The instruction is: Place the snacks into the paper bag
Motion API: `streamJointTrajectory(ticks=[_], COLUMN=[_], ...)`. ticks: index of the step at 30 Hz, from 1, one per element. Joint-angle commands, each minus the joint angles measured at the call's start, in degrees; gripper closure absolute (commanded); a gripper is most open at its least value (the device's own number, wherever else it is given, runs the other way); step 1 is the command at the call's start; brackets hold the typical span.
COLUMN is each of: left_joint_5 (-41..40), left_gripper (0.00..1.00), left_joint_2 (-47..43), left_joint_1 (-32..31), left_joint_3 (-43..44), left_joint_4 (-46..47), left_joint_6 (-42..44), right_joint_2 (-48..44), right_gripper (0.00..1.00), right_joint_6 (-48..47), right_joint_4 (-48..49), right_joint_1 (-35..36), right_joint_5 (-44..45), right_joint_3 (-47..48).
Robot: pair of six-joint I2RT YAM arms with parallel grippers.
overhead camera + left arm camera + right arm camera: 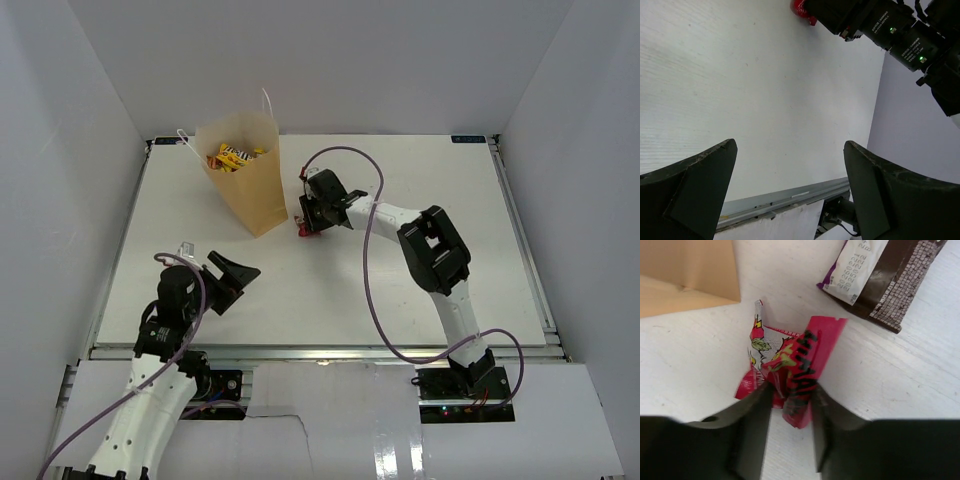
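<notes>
Packet (812, 347) is pinched by right gripper (791, 390) | bag (255, 195) lies just upper left, top view | left gripper (790, 165) is held wide, empty, farther

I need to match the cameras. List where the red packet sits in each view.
Top external: red packet mid-table, by the paper bag base.
Left wrist: red packet at the top edge.
Right wrist: red packet centre, between the fingers.
Shared landmark: the right gripper, at the packet in every view.

Upright paper bag (255, 195) holds yellow snacks (232, 157); red packet (801, 357) beside it.
</notes>
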Motion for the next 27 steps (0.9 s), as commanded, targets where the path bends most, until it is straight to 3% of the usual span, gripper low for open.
streamJointTrajectory(ticks=[1,3,7,8,11,15,20,27], left_joint_5=[4.92,7.38,11.42,12.39,16.51,18.54,21.27,25.93], left_gripper=[0.02,0.02,0.02,0.02,0.02,0.02,0.02,0.07], left_joint_2=[1.84,3.42,10.88,12.47,19.22,26.00,32.33,37.18], left_joint_1=[0.27,0.27,0.27,0.27,0.09,-0.08,-0.44,-2.19], left_joint_3=[-1.97,-4.52,-8.30,-8.91,-10.32,-8.57,-5.14,-1.27], left_joint_4=[10.65,14.35,27.25,29.56,38.68,42.93,46.63,47.77], left_joint_6=[-4.63,-5.86,-8.94,-9.03,-9.47,-7.63,-5.79,-2.27], right_joint_2=[-2.10,-5.26,-12.11,-15.17,-20.89,-23.55,-21.79,-22.49], right_gripper=[0.64,0.79,0.92,0.92,0.92,0.91,0.90,0.90], right_joint_6=[-3.13,-5.41,-12.08,-14.62,-23.33,-30.54,-32.22,-31.44], right_joint_4=[0.40,1.54,4.44,4.71,5.15,2.17,-1.79,-1.62], right_joint_1=[-0.98,-1.60,-2.65,-3.09,-4.06,-3.97,-3.89,-1.78], right_joint_5=[-2.01,-2.63,-11.13,-13.77,-33.84,-48.29,-57.19,-58.80], right_joint_3=[-4.94,-8.72,-15.40,-16.72,-23.12,-25.25,-24.20,-23.06])
